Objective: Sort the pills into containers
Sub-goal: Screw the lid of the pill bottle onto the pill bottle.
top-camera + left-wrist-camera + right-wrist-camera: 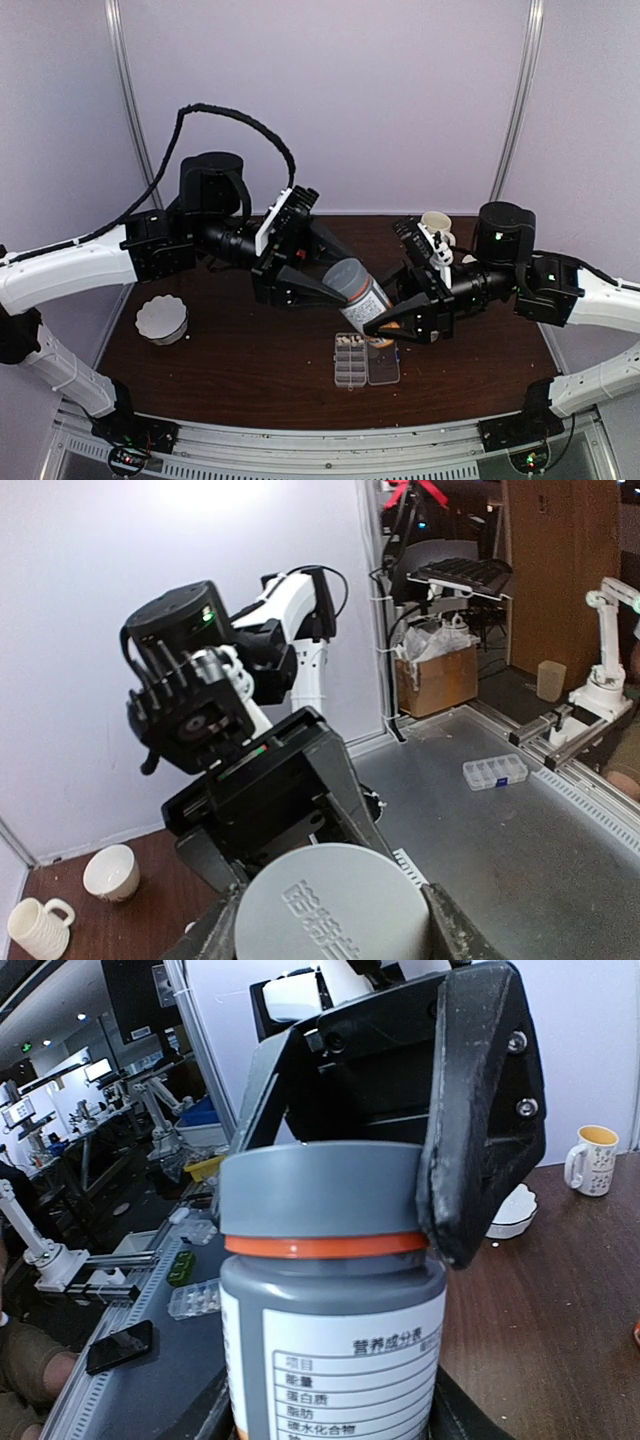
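Right hand [388,322] sits lower than the other in the overhead view, just right of centre. Its jaws are clamped round the lower body of a white-labelled bottle [368,306]. Just below it, nearest the arm bases, the clear organiser box [349,379] lies on the brown surface [230,370]. Its lid [384,368] is swung open to the right. A few pale pills [350,342] show in the top compartment; the compartments lower in the frame look bare, though they are too small to be sure.

At about the same depth, far to the left, stands a white fluted bowl [162,318].

The bottle is held clear of the surface and tilted, base toward the box and top toward the upper left. Its grey cap [348,277] is gripped by the left hand [338,286]. The left wrist view shows a finger [455,932] at each side of it. The right wrist view shows the cap seated over an orange ring [320,1247]. Farthest back, at upper right, is a cup [436,224].

The step in hand looks like opening the bottle; nothing is being poured yet. Next, the left hand opens and lets go of the cap while the right holds the body firm, leaving it on the bottle. The mouth points away from the box, so the bottle must be swung round and tipped gently over one compartment, or the pellets may scatter.
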